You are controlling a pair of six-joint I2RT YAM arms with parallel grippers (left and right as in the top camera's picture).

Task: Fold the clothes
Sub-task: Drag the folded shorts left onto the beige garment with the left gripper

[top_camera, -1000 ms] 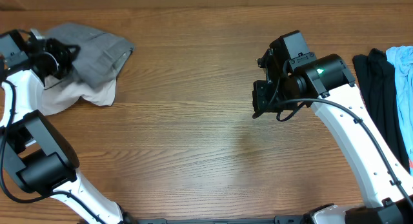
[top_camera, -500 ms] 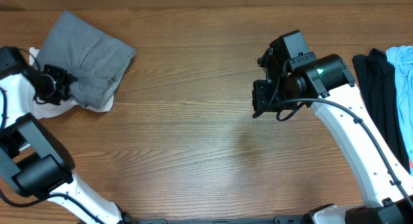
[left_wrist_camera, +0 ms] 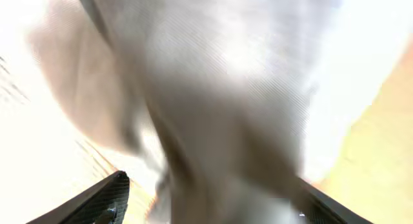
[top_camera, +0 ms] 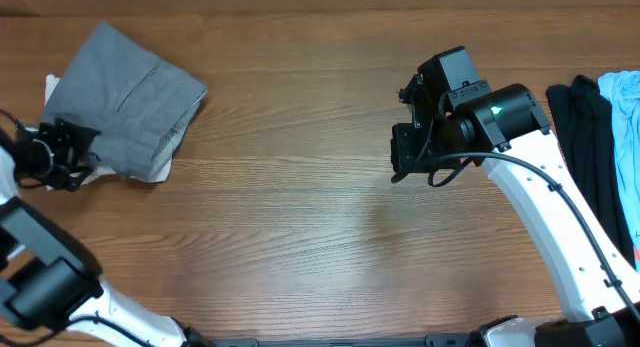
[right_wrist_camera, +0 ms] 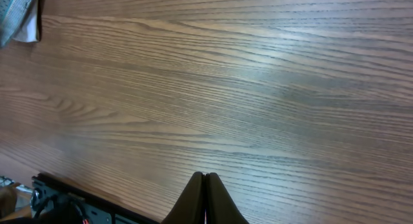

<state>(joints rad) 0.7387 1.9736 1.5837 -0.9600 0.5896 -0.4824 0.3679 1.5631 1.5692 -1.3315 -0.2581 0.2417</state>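
Observation:
The grey shorts point(top_camera: 130, 97) lie folded at the far left of the table, on top of a cream-white garment point(top_camera: 52, 89) that peeks out at their edges. My left gripper point(top_camera: 70, 155) sits at the shorts' near-left corner. In the left wrist view its fingers point(left_wrist_camera: 110, 192) stand wide apart, and blurred grey cloth point(left_wrist_camera: 219, 108) fills the view between and beyond them. My left gripper point(left_wrist_camera: 210, 188) is open. My right gripper point(top_camera: 400, 159) hovers over bare wood right of centre, shut with nothing in it point(right_wrist_camera: 205, 185).
A black garment point(top_camera: 585, 137) and a light blue one point(top_camera: 625, 112) lie at the right edge. The right wrist view catches a corner of the grey shorts point(right_wrist_camera: 16, 14) and the table's edge with black hardware point(right_wrist_camera: 64, 198).
My left gripper has opened and drawn back toward the near-left, letting go of the grey shorts, which now lie flat and folded. The right arm has not moved.

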